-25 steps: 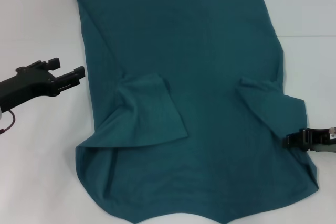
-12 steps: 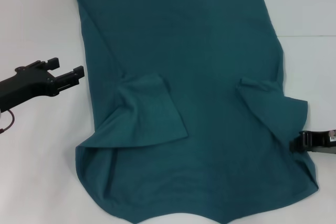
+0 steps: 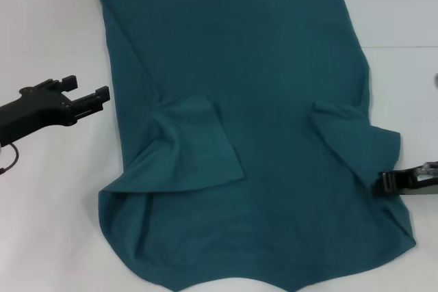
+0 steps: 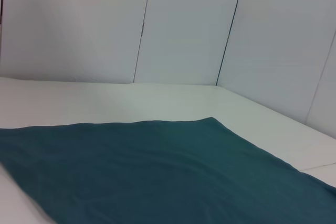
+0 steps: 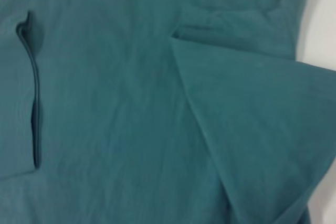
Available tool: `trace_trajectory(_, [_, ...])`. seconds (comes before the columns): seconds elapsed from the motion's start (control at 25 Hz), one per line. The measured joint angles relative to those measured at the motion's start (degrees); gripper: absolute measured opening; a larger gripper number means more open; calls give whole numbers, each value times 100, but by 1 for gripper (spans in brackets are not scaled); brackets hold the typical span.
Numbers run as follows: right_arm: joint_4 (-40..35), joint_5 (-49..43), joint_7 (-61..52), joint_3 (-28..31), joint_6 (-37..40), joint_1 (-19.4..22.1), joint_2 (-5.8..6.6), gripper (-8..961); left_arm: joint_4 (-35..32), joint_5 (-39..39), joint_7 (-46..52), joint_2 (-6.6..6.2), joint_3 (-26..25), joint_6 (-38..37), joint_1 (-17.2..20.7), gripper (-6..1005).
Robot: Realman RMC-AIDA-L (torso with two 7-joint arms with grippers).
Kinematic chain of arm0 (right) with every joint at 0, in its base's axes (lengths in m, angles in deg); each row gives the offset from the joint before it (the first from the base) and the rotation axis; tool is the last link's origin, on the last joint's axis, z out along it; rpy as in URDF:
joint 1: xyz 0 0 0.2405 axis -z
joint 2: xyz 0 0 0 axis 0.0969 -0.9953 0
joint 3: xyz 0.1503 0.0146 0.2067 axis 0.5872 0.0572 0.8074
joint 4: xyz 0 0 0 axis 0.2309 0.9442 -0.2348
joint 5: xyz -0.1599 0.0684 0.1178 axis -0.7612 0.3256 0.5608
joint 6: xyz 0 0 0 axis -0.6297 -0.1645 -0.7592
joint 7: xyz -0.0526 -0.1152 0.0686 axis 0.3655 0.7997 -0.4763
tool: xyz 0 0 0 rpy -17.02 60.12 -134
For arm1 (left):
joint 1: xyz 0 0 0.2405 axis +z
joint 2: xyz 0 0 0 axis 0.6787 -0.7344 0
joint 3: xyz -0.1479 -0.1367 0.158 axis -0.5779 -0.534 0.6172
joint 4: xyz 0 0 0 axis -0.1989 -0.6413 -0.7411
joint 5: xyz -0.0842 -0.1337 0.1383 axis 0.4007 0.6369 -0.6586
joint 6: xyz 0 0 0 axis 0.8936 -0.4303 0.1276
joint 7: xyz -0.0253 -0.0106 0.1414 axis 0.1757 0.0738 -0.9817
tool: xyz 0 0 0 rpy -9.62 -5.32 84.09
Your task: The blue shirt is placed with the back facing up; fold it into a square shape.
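White table (image 3: 55, 25) before me, the blue shirt (image 3: 239, 66) on it.
The shirt lies spread flat across my work surface, both sleeves folded inward over its body, bare tabletop showing either side.

We see the blue shirt (image 3: 267, 66), a plain dark teal-blue knit T-shirt with no print, spread flat over the white bench (image 3: 48, 25). Both short sleeves are folded inward onto the body: the left sleeve (image 3: 198, 145) lies as a broad flap with a raised, rumpled fold along the shirt's edge, well inboard of the left gripper's fingers (image 3: 102, 92), which stand just off that edge without touching the cloth. The right sleeve (image 3: 352, 141) lies as a smaller angled flap, its outer corner just beside the right gripper's fingers (image 3: 383, 182) at the shirt's right edge. The near edge curves unevenly.
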Motion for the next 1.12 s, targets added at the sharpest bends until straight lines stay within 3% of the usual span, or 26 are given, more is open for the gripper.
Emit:
trace_trajectory(0.2, [215,-114,0,-94,-36,-341,0,31,5,13,0,7,0,1,39,796])
trace_trajectory(0.84, [-39,-6,68,-103,11,-262,-11,31,9,46,0,2,-87,-9,66,795])
trace_trajectory(1.12, [8,143,257,-104,124,-423,-2,30,9,46,0,0,-93,-9,62,798])
